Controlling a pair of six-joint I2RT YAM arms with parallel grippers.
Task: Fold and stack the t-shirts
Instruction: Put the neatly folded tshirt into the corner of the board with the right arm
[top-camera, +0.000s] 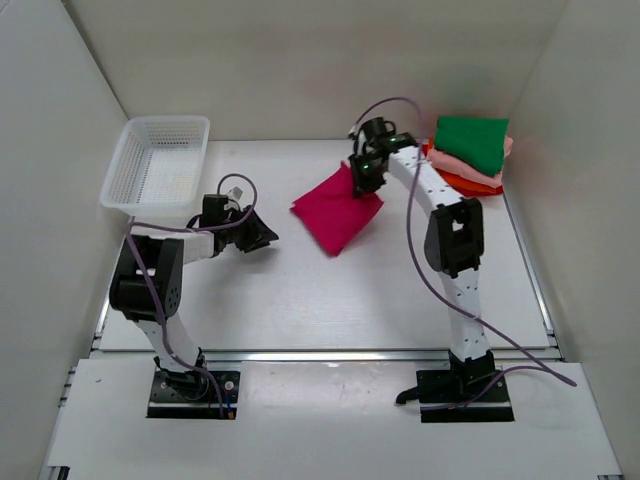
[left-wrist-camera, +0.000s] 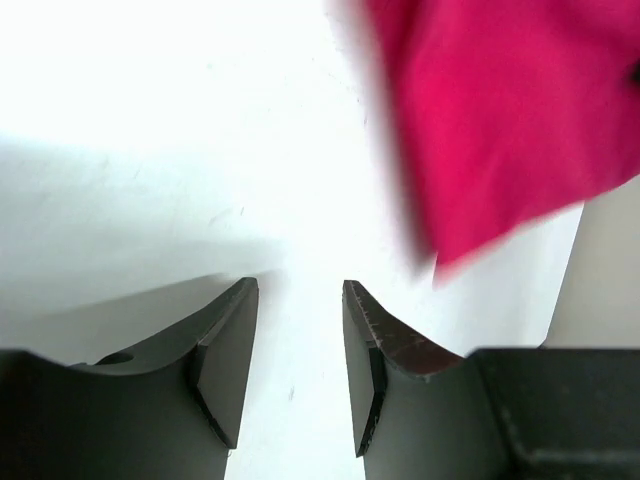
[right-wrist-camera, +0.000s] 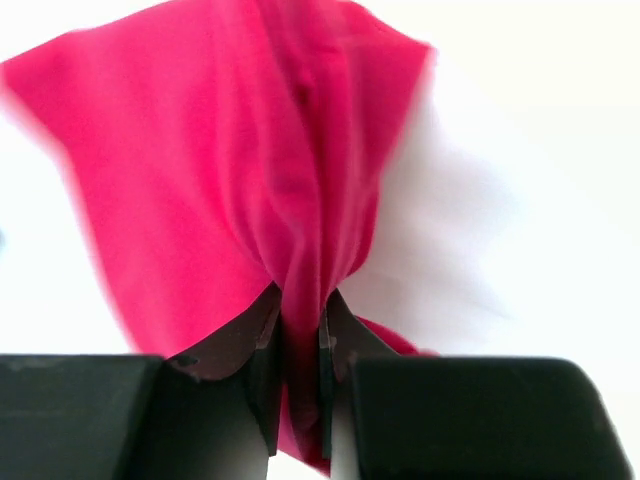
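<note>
A folded magenta-pink t-shirt (top-camera: 334, 211) lies at the middle back of the table, its far right corner pinched and lifted by my right gripper (top-camera: 364, 183). In the right wrist view the cloth (right-wrist-camera: 230, 170) bunches between the shut fingers (right-wrist-camera: 300, 320). A stack of folded t-shirts sits at the back right, green (top-camera: 472, 141) on top, light pink (top-camera: 505, 146) under it, orange and red (top-camera: 470, 183) below. My left gripper (top-camera: 262, 233) hovers left of the magenta shirt, open and holding nothing (left-wrist-camera: 300, 300); the shirt's edge (left-wrist-camera: 500, 120) shows ahead of it.
A white mesh basket (top-camera: 155, 163) stands at the back left, by the left wall. White walls close in the table on three sides. A metal rail (top-camera: 320, 355) runs along the near edge by the arm bases.
</note>
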